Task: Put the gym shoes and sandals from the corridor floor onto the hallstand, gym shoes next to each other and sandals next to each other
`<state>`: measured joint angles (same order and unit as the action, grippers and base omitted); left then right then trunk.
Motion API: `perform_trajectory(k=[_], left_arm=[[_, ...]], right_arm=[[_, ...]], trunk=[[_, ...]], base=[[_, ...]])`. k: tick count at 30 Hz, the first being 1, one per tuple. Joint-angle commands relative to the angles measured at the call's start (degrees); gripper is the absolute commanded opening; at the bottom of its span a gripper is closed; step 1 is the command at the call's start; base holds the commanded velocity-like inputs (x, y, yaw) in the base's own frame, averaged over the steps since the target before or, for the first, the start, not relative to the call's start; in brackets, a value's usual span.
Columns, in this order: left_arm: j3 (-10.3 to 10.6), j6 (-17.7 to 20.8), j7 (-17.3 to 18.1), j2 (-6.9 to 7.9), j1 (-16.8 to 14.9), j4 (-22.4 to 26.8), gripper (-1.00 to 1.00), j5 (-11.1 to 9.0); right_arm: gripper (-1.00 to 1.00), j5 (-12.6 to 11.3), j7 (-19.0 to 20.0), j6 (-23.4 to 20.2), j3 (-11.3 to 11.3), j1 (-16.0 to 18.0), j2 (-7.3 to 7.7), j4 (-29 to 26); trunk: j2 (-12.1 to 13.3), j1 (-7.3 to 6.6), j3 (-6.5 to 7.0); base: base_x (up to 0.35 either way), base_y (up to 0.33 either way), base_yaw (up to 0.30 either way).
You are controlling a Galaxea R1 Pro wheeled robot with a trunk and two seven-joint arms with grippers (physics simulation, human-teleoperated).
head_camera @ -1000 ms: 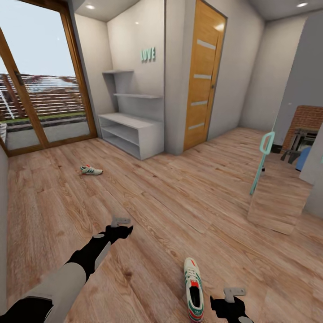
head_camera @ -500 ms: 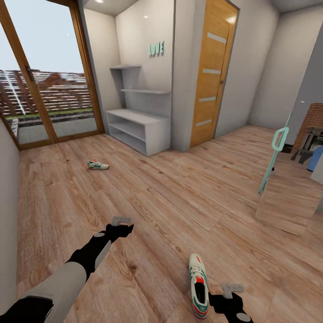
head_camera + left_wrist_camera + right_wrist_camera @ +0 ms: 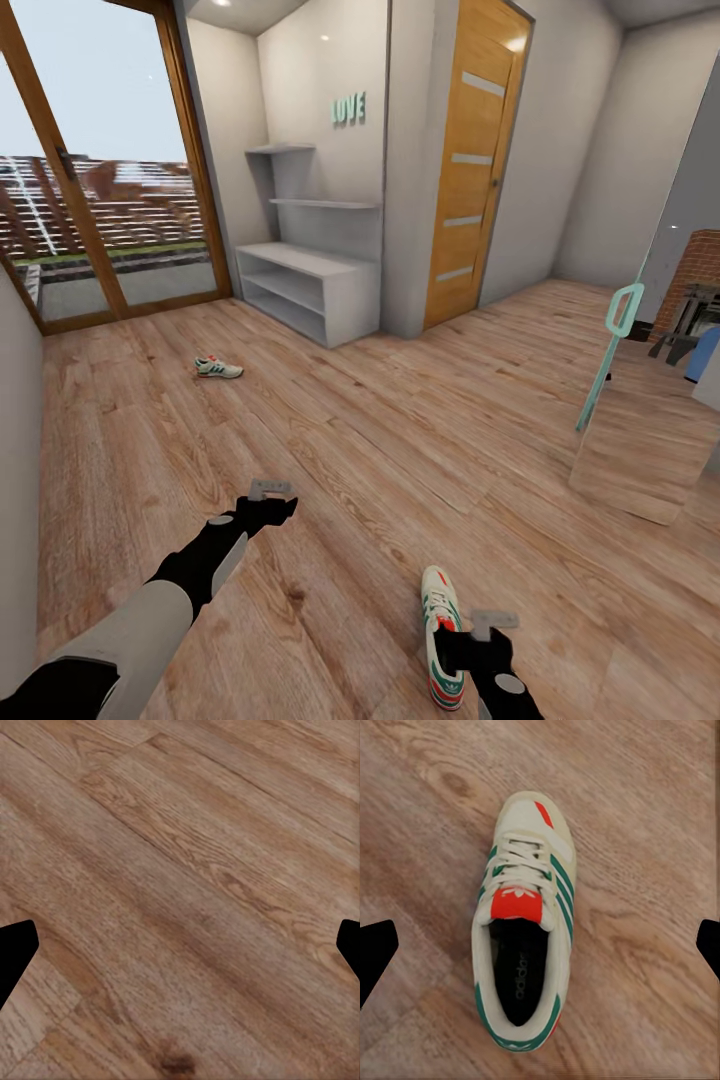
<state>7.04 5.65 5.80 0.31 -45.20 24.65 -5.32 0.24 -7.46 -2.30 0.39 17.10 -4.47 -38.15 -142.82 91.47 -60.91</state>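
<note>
Now right end effector (image 3: 470, 640) apparently open, above gym shoe (image 3: 523, 922)

Left arm (image 3: 150, 610): extended forward and low from the lower left of the head view, grey upper segment leading to a black forearm and wrist. Left gripper (image 3: 272, 502): held out ahead of the wrist, pointing downward; its two dark fingertips (image 3: 13, 956) sit at opposite edges of the left wrist view (jaws spread wide, nothing between them). Right arm (image 3: 500, 690): black wrist entering at the bottom edge of the head view. Right gripper (image 3: 468, 640): pointing downward, fingertips (image 3: 375, 954) likewise at opposite edges of the right wrist view, jaws wide apart and holding nothing.
</note>
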Motion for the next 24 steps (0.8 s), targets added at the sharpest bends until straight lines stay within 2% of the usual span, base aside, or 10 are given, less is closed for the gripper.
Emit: perform_trajectory(k=[1, 4, 14, 24], left_arm=[[0.2, 0.5, 0.1, 0.04, 0.0, 0.1, 1.0, -0.6], [0.2, 0.7, 0.1, 0.01, -0.1, 0.1, 1.0, -0.6], [0.1, 0.9, 0.1, -0.05, -0.1, 0.1, 1.0, -0.7], [0.1, 0.9, 0.0, -0.16, -0.2, 0.1, 1.0, -0.7]], right_arm=[[1.0, 0.0, -1.2, -1.0, 0.0, 0.0, -0.36, -0.2], [1.0, 0.3, -4.4, -2.9, 0.1, 0.1, -1.24, -0.5], [1.0, 0.3, -5.1, -3.2, -0.2, 0.1, -0.92, -0.3], [1.0, 0.3, -5.1, -3.2, 0.1, 0.1, -1.18, -0.1]], trunk=[[0.0, -0.01, -0.05], [0.0, -0.01, -0.05], [0.0, -0.01, -0.05], [-0.5, 0.44, -2.22]], base=[[0.0, 0.0, 0.0], [0.0, 0.0, 0.0], [0.0, 0.0, 0.0], [0.0, 0.0, 0.0]])
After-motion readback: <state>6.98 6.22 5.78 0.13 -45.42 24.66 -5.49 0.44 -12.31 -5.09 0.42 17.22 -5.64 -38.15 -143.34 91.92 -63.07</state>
